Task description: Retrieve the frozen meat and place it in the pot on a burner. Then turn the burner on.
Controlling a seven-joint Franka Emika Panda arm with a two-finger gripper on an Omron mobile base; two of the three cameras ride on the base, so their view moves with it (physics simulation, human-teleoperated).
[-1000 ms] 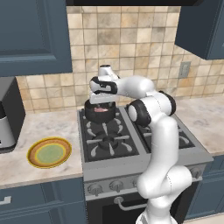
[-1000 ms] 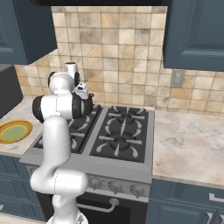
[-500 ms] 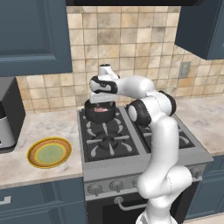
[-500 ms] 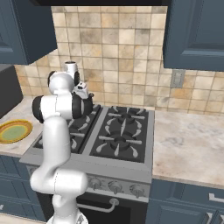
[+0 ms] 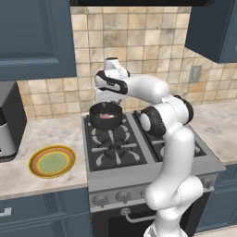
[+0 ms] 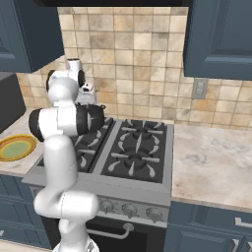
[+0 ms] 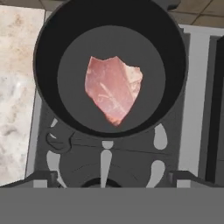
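A: Anything changed over the last second?

B: Yes. Changed pose in both base views: gripper (image 5: 105,98) hanging just above the pot (image 5: 97,121), a little above centre in the left base view. Upward drift worth noting.

A: And the frozen meat (image 7: 113,89)?

B: Lying flat on the pot's floor, centre of the hand view, touching no wall. Free of the fingers.

A: Pincer state?

B: Spread wide, judging by the two dark tips at the far left and far right along the bottom of the hand view. Nothing between them.

A: So placing done?

B: Looks so. Pot sitting on the grate at the back of the stove's left half, with its own burner hidden beneath. Another burner (image 5: 112,148) showing bare, lower in the frame.

A: Left to do, then?

B: Turning the burner on. Means lifting clear of the pot and reaching down to the silver knobs (image 5: 122,196) along the stove front, low in the left base view.

A: Which knob?

B: Cannot tell from here. Worth matching to the pot's burner, not the front one. Plate (image 5: 52,161) at lower left irrelevant now.
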